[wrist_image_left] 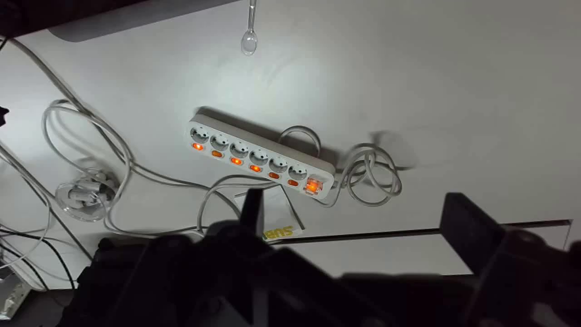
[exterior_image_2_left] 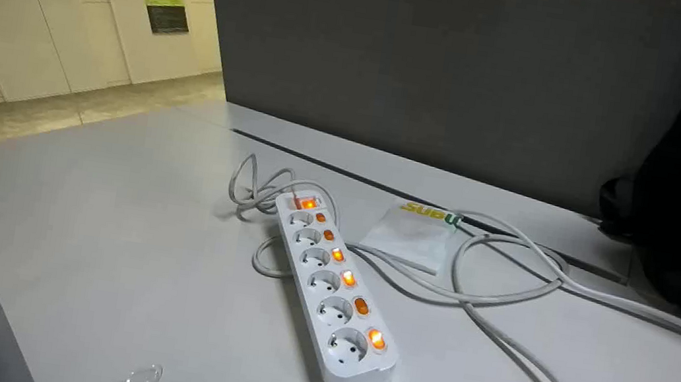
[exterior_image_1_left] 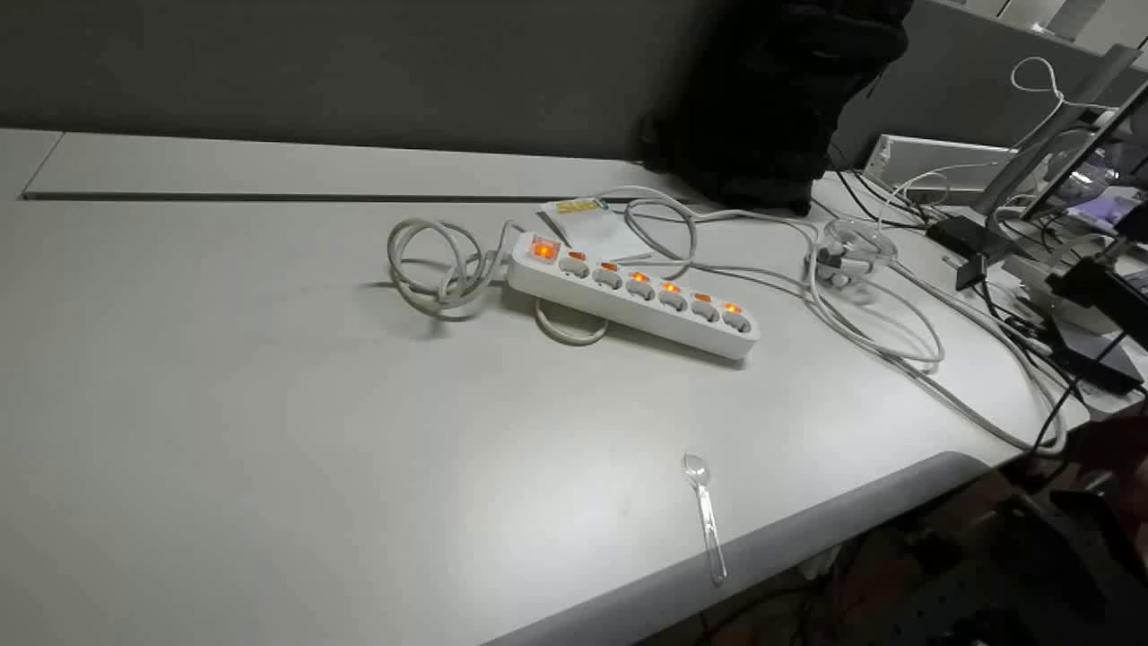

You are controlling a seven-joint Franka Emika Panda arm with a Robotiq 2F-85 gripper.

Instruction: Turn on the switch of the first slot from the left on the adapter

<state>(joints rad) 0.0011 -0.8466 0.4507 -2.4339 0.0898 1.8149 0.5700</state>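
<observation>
The adapter is a long white power strip lying flat on the desk; it also shows in an exterior view and the wrist view. The switch of the first slot is beside the large lit main switch. This switch looks unlit orange, also in an exterior view and the wrist view. Some other small switches glow. My gripper is open and empty, its fingers wide apart, not touching the strip. I cannot make it out in the exterior views.
A looped grey cord lies at the main-switch end. A paper packet and loose grey cables lie beside the strip. A clear spoon lies near the desk edge. A black backpack and a clear plastic container stand around.
</observation>
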